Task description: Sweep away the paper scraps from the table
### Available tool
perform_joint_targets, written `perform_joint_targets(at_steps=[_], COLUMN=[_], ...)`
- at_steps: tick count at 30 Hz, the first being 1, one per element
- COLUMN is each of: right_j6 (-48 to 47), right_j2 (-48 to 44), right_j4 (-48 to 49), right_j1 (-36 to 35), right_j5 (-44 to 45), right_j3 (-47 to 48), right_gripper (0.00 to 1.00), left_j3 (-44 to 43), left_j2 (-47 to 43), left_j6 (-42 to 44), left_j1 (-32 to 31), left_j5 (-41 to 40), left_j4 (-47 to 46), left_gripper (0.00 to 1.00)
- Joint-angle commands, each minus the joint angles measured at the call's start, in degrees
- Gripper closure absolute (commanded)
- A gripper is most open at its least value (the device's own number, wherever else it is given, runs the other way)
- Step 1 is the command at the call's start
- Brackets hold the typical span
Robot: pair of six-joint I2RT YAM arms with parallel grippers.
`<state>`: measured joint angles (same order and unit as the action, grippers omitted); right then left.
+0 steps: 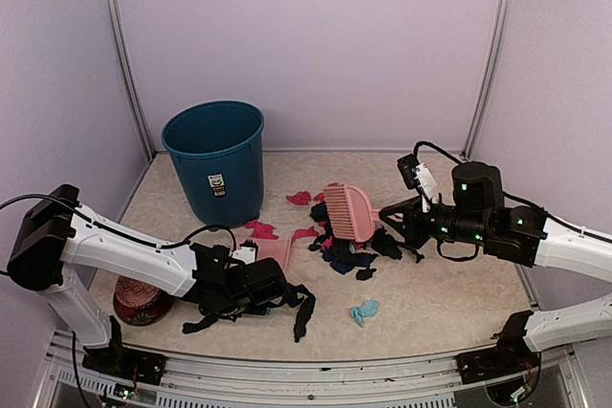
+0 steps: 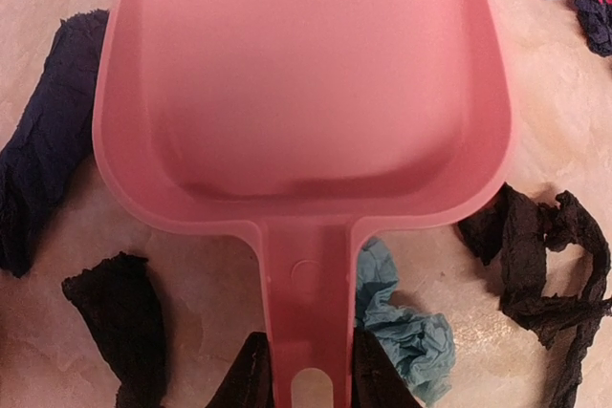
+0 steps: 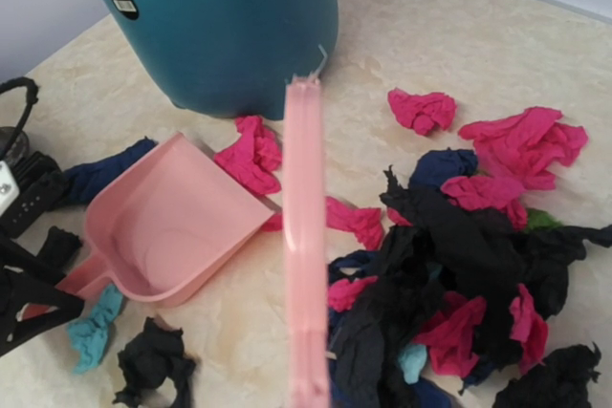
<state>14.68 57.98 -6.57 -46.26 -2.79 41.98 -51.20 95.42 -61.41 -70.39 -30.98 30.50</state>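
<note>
Paper scraps [image 3: 449, 265] ahead of right tool [image 1: 400, 214] look light, soft: sweep, don't pinch; it clamps brush [image 1: 350, 212], left tool [image 2: 308, 391] flanks dustpan handle [image 2: 306, 274], grip unclear.

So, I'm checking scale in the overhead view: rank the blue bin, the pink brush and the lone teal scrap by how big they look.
1. blue bin
2. pink brush
3. teal scrap
The gaps are plain, so nearness doesn't blur this order.
</note>
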Motion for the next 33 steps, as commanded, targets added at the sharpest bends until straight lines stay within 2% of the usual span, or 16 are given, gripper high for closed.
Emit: perform_joint_targets(at_steps=[1,6,7,9,12,15,21,33], right_j6=[0.66,0.94,1.02,1.04,1.04,1.07,1.23,1.42], right_j2=[-0.45,-0.62,-0.66,-0.5,-0.28,-0.1,0.21,0.98], right_j4=[1.53,1.5,1.55,1.43,1.36,1.22,0.95,0.9], right_j1=[0.55,0.56,0.48,0.52,0.49,0.48,0.47,0.47], right_j5=[-0.02,-0.27,-0.24,-0.29,-0.37,-0.59,-0.86,-1.23], right_j3=[0.12,0.21,0.21,0.39,0.57,0.81,1.29,1.88], right_gripper=[1.0,1.0,1.0,1.0,1.0,1.0,1.0,1.0], left_j3=[1.19,1.54,1.54,1.56,1.57,1.79,2.76,5.75], left_j2=[-0.98,-2.3,-2.52,-2.94,-2.98,-2.72,-2.66,-3.81], left_j6=[-0.14,-0.6,-0.64,-0.68,-0.42,-0.61,0.27,3.03], left_j1=[0.55,0.57,0.52,0.56,0.58,0.76,1.52,3.29], left_j5=[-1.29,-2.16,-2.35,-2.54,-2.8,-3.1,-2.68,-0.09], left_j4=[0.12,0.81,0.99,1.13,1.2,1.23,-0.33,-6.41], left_gripper=[1.0,1.0,0.98,0.79,0.57,0.5,0.49,0.66])
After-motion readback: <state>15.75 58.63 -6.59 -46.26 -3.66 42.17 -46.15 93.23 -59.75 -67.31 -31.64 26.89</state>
